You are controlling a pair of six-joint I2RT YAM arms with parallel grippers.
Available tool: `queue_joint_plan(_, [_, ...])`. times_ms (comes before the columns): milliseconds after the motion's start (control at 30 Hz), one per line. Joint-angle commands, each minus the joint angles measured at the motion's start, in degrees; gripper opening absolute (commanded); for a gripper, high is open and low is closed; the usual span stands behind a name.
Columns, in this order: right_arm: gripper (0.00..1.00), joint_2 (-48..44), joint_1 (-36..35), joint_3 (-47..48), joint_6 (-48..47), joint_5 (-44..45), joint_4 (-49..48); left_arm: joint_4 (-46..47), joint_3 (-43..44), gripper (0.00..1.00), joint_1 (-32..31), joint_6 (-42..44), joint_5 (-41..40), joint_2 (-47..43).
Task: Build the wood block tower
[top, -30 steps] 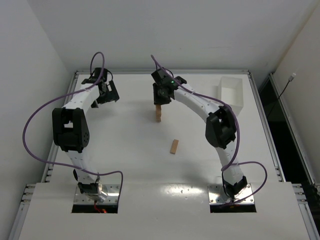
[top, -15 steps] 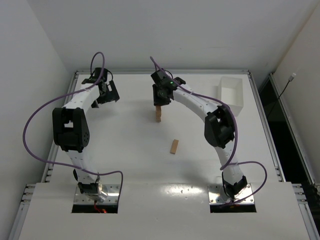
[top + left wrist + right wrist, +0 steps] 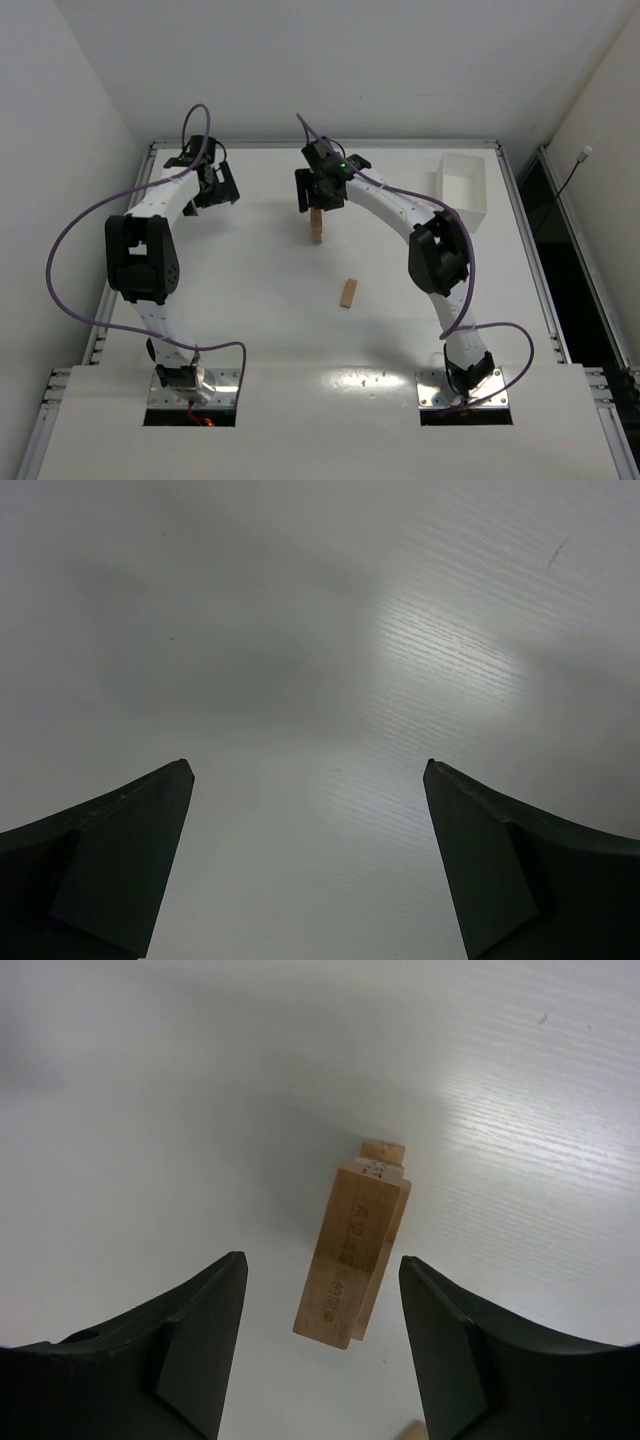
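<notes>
The tower (image 3: pixel 318 226) is a short stack of tan wood blocks at the table's middle back. In the right wrist view the tower (image 3: pixel 355 1255) shows from above, its top block bearing printed marks. My right gripper (image 3: pixel 316 197) is open just above the tower; in its own view the gripper (image 3: pixel 320 1260) has its fingers (image 3: pixel 205 1340) spread to either side of the stack without touching it. One loose wood block (image 3: pixel 348 293) lies flat nearer the front. My left gripper (image 3: pixel 212 187) is open and empty at the back left; the left gripper (image 3: pixel 308 770) sees only bare table.
A white rectangular tray (image 3: pixel 462 187) stands at the back right. The table has a raised rim (image 3: pixel 330 145) along its back edge, and walls close in on the left and right.
My right gripper has opened and let go of the top block, which now rests on the tower. The left arm has not moved.
</notes>
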State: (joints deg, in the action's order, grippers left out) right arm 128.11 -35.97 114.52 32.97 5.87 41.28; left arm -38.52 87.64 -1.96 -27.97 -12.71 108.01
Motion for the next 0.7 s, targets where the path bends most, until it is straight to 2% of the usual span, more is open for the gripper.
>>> queue_joint_plan(0, [0.60, -4.3, 0.0, 2.1, -5.5, -3.7, -5.4, 0.3, 2.1, 1.00, -0.9, 1.3, 0.4, -0.5])
queue_joint_plan(133, [0.66, -11.9, 0.0, -5.0, -6.8, -3.8, -12.3, 0.3, 1.4, 1.00, -2.8, 1.3, 0.4, -1.7])
queue_joint_plan(267, [0.67, -9.2, 0.0, -0.2, -7.3, -1.0, -6.6, 0.9, 0.3, 1.00, -2.8, 1.3, 0.4, -2.4])
queue_joint_plan(667, [0.69, -4.9, 0.0, -1.6, -4.9, -0.7, -5.3, 1.4, -0.3, 1.00, -2.8, 1.3, -0.8, -3.9])
